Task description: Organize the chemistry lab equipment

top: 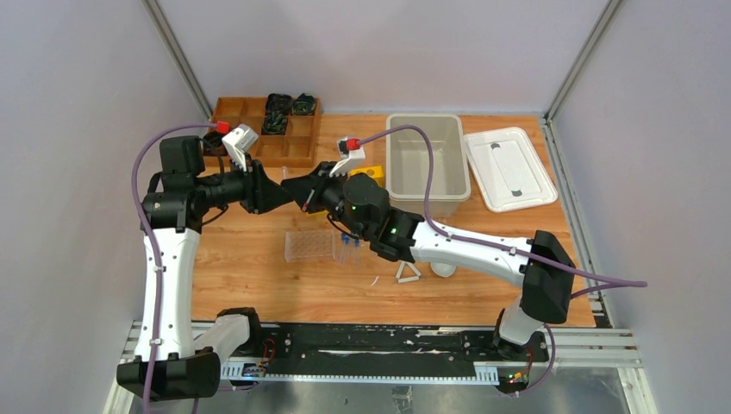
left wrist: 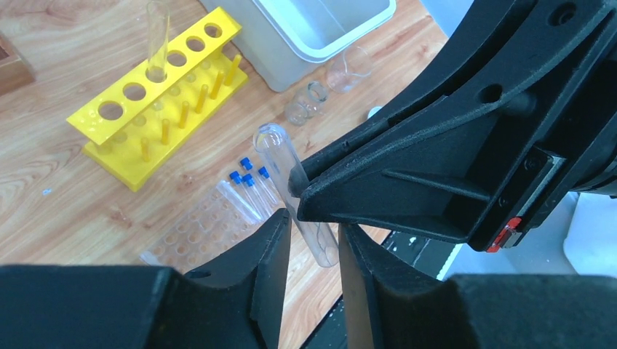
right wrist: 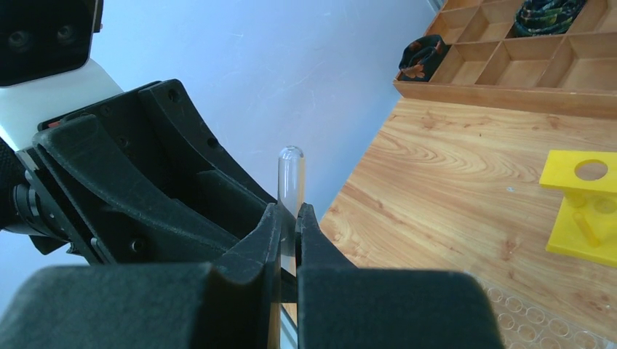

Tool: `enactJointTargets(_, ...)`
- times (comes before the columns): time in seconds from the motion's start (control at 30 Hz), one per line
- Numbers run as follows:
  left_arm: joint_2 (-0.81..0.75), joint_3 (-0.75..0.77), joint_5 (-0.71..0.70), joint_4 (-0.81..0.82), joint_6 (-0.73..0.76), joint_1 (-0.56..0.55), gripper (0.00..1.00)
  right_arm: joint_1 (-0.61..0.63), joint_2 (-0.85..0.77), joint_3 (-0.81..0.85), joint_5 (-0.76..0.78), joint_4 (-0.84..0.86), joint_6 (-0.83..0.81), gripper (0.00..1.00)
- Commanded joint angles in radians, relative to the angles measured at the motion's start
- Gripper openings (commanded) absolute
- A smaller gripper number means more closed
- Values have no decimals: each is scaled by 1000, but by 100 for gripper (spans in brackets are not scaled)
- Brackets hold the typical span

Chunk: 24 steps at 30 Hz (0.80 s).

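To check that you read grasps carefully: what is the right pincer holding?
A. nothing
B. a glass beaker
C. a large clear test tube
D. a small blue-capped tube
C: in the right wrist view the right pincer is shut on a clear test tube, whose rounded end sticks out past the fingertips.
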Motion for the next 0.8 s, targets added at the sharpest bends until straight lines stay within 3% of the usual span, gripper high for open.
enactJointTargets(0.0,2,-8,31,4,-10,6,35,36,1,28,31,78,-59,0)
enactJointTargets(0.17,3,-16,43,4,-14,7,34,47,1,34,44,104,-104,0)
enactJointTargets(0.33,8,-23,47,4,-14,7,19,57,0,32,47,110,-125,2)
enactJointTargets(0.43,4,-27,43,4,-4,7,11,57,-2,34,54,107,-132,29)
enactJointTargets(0.53,-8,-32,42,4,16,7,8,56,-15,69,76,-11,-149,47)
enactJointTargets(0.63,-34,-42,40,4,48,7,8,46,-12,165,81,-233,-156,58)
enactJointTargets(0.77,-80,-60,32,4,128,6,9,22,21,318,27,-506,-147,60)
